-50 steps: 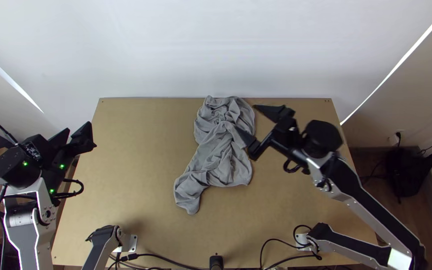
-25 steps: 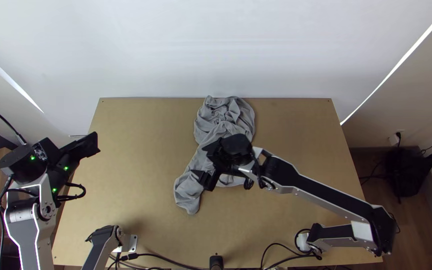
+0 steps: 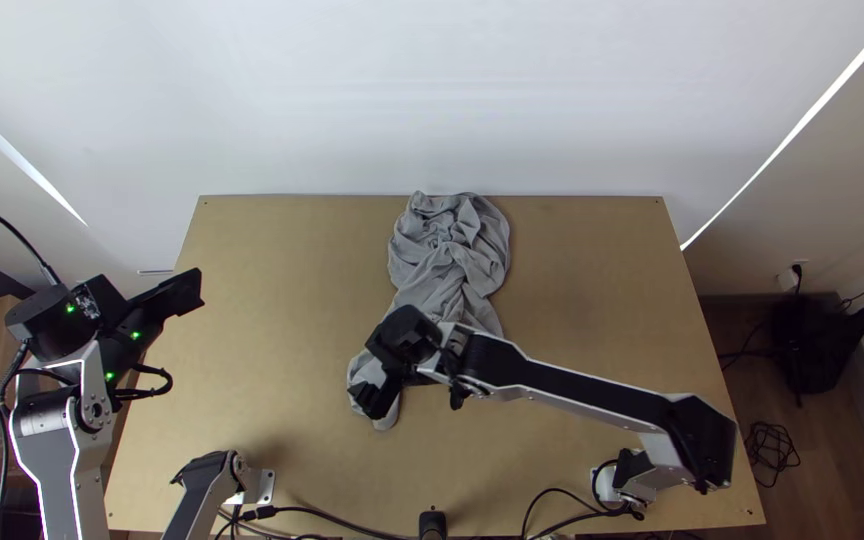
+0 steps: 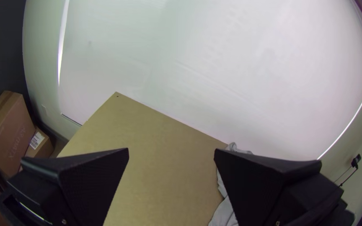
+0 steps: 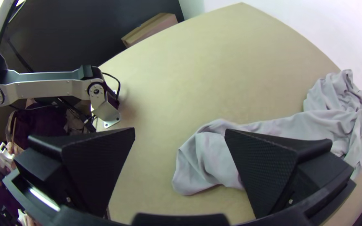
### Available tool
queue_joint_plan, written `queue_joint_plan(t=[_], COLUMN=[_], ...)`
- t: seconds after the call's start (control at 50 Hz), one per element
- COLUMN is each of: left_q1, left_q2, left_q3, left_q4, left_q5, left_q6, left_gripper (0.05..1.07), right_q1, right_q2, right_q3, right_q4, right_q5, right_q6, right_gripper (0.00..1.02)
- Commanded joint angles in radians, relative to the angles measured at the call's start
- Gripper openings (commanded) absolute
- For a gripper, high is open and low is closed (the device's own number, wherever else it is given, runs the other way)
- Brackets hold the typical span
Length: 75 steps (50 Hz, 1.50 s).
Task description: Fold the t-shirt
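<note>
- Presently, we see the grey cloth t-shirt (image 3: 452,235) bunched on the light wooden table (image 3: 272,320), around its middle — one thick, rumpled end is at the far edge, and a narrower end reaches toward the near edge, a little to the left.
- Many wrinkles run along the t-shirt, and its middle part looks twisted like a loose rope.
- The right gripper, with two wide flat black fingers, (image 3: 377,398) is above this narrower end in the top view. It does not touch the fabric yet.
- From the right wrist view, we observe that its fingers (image 5: 269,169) are wide apart. Part of the narrower end appears in the gap between them, and one finger covers another part.
- The silver-grey and black right arm (image 3: 592,395) crosses over the near half of the table, from its base at the lower right.
- The left gripper, also black, (image 3: 187,289) is by the left edge of the table, well apart from the t-shirt. Its fingers (image 4: 95,184) stand wide from each other, as we see in the left wrist view.
- Behind the table we find a white wall (image 3: 432,100), and beyond its left side, brown cardboard boxes (image 4: 9,129).
</note>
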Motion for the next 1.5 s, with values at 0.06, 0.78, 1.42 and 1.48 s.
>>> queue_joint_plan(t=[0.06,0.78,1.42,1.48], left_q1=[0.031,0.041,-0.128,-0.177], left_q2=[0.008,0.037,0.155,0.186], left_q3=[-0.005,-0.013,-0.051,-0.043], left_q4=[-0.006,0.02,0.167,0.201], left_q5=[0.01,0.011,0.016,0.008], left_q6=[-0.002,0.012,0.041,0.04], left_gripper=[1.03,1.03,1.03,1.03], right_q1=[0.034,0.0,-0.28,-0.319], right_q2=[0.092,0.232,-0.253,-0.313], right_q3=[0.01,-0.148,-0.507,-0.54], right_q4=[0.045,0.234,0.315,0.313], right_q5=[-0.005,-0.005,0.041,0.041], right_q6=[0.014,0.014,0.1,0.111], right_gripper=[0.98,0.41,0.02,0.02])
